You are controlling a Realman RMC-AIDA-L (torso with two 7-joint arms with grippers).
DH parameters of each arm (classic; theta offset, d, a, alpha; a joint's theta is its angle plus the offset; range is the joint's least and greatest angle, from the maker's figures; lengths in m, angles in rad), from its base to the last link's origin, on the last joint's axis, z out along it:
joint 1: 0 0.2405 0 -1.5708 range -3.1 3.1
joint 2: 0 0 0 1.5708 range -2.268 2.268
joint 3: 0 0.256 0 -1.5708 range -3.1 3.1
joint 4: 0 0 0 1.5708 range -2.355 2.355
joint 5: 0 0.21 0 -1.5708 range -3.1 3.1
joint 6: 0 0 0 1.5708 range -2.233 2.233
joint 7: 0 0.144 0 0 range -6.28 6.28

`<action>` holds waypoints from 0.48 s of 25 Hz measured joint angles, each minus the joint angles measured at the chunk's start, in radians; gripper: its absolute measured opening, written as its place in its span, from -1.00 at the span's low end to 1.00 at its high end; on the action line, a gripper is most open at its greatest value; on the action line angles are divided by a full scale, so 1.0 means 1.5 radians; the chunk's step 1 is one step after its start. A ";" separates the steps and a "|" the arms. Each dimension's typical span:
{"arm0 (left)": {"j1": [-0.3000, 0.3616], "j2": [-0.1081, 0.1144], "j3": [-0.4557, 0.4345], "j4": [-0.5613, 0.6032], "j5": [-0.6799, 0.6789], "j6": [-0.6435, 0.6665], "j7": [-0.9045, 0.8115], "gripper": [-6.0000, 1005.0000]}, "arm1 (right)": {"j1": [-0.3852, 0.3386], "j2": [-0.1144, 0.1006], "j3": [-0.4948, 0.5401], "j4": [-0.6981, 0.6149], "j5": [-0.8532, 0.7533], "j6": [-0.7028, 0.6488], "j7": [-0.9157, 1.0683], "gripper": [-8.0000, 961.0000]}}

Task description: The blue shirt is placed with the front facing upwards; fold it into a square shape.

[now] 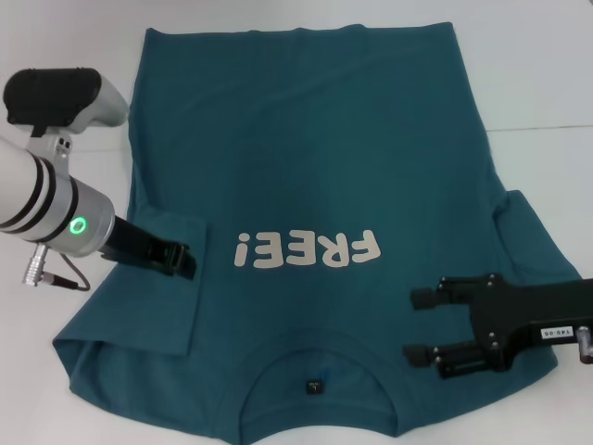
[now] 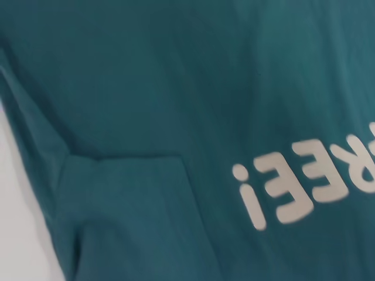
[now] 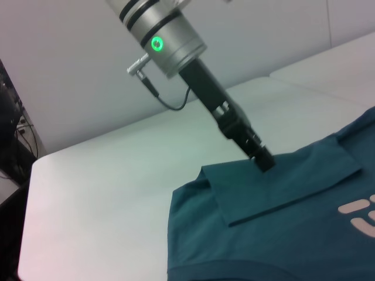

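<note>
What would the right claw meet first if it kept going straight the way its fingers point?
Most likely bare shirt fabric. The right claw, open over the blue shirt, points across the chest just below the FREE! lettering. Nothing else lies on that line before the folded-in sleeve; its height is unclear.

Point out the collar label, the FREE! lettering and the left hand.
collar label (image 1: 315,384), head view, middle of the dark tag inside the neckline.
FREE! lettering (image 1: 308,250), head view, on the middle white letter.
left hand (image 1: 188,260), head view, at the fingertips on the folded-in sleeve.
</note>
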 joint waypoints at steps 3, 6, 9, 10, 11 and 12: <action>0.021 -0.001 0.010 0.027 -0.005 -0.029 -0.001 -0.68 | 0.001 0.003 -0.002 -0.002 -0.006 0.001 0.001 0.87; 0.049 -0.001 0.014 0.061 -0.011 -0.057 0.000 -0.47 | 0.001 0.004 0.002 -0.002 -0.002 0.001 0.003 0.87; 0.094 -0.002 0.029 0.108 -0.054 -0.082 0.023 -0.22 | -0.002 0.005 0.021 -0.002 0.026 -0.001 0.017 0.87; 0.118 -0.001 0.041 0.133 -0.091 -0.094 0.046 -0.14 | -0.004 0.003 0.031 -0.002 0.045 -0.002 0.033 0.87; 0.151 -0.001 0.057 0.165 -0.159 -0.108 0.093 -0.06 | -0.006 0.000 0.040 -0.002 0.060 -0.003 0.056 0.87; 0.174 0.000 0.063 0.181 -0.208 -0.112 0.129 0.01 | -0.007 -0.006 0.049 -0.002 0.077 -0.003 0.083 0.87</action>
